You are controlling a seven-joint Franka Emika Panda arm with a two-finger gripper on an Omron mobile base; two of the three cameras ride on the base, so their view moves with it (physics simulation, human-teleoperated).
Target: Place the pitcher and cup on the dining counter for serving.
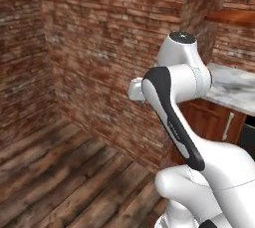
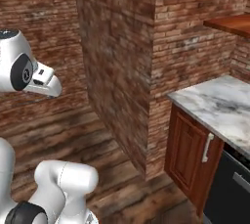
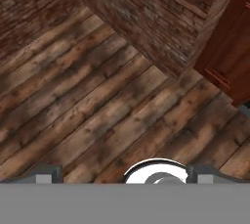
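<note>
A brick wall takes up most of both base views and juts out to a sharp corner. From that corner a floor of dark wooden planks runs off to the left. The white arm rises in front of the wall, folded at a dark-striped elbow, and its lower part is cut off by the frame. To the right of the corner, tight against the brick, stands a bench with a grey-veined marble top. Its long side runs away from the wall and is cut off at the right edge. Under the top is a red-brown cabinet door with a pale upright handle. Next to the door is a black appliance front, which only partly shows. A wooden shelf sticks out of the brick higher up, and it is also cut off. The hand looks down on the planks with its two fingertips spread wide apart and nothing between them. Where the pitcher and the cup stand, and which way they point, cannot be told from these views.
</note>
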